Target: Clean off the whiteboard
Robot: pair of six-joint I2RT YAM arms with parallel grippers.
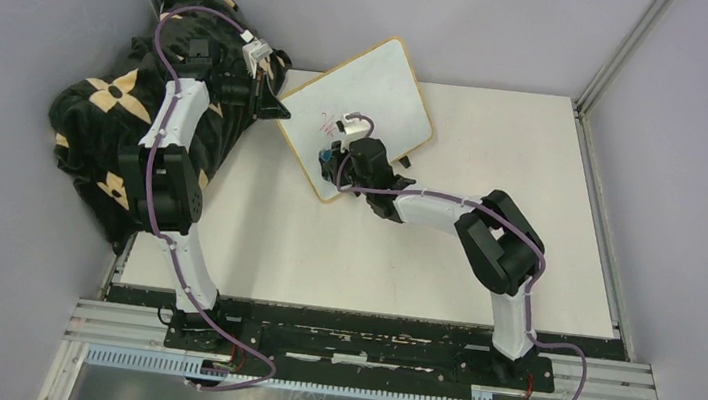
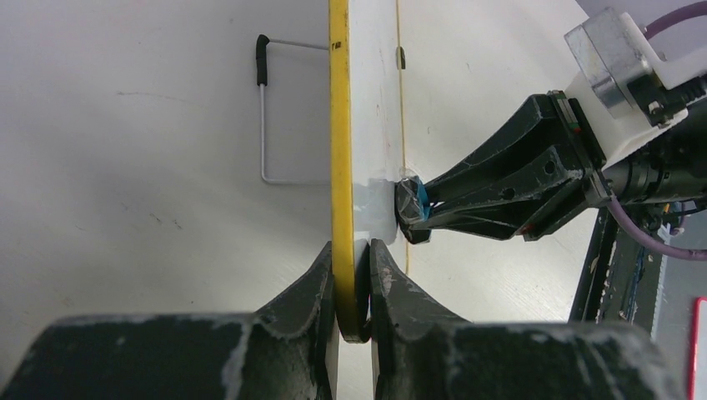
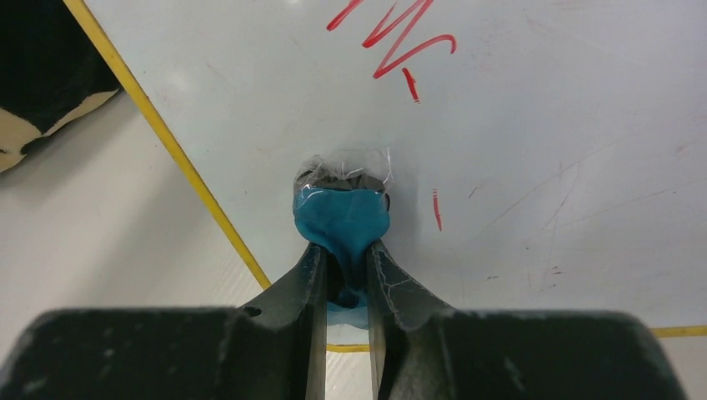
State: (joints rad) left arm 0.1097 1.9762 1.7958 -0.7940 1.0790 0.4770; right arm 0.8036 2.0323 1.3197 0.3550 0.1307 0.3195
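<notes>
The whiteboard [image 1: 382, 93] sits at the far left part of the white worktop [image 1: 324, 247], turned at a slant. In the top view its far corner reaches past the back edge of the worktop. The left arm [image 1: 178, 120] comes in from the left side, and the left jaws are pinched tight on the board's yellow frame [image 2: 338, 125]. The right arm [image 1: 429, 209] reaches across from the right. The right jaws are closed on a blue eraser [image 3: 342, 218], holding it by its thin end. The dark tip of the eraser touches the white face of the board, near the frame. Red marks [image 3: 392, 37] are on the board just past the eraser, and one small red line [image 3: 435, 208] is right beside it. A thin wire leg [image 2: 263, 125] with a black tip sticks out from the back of the board. A dark cloth [image 1: 101, 131] with tan flowers lies bunched up to the left of the worktop, under the left arm.
</notes>
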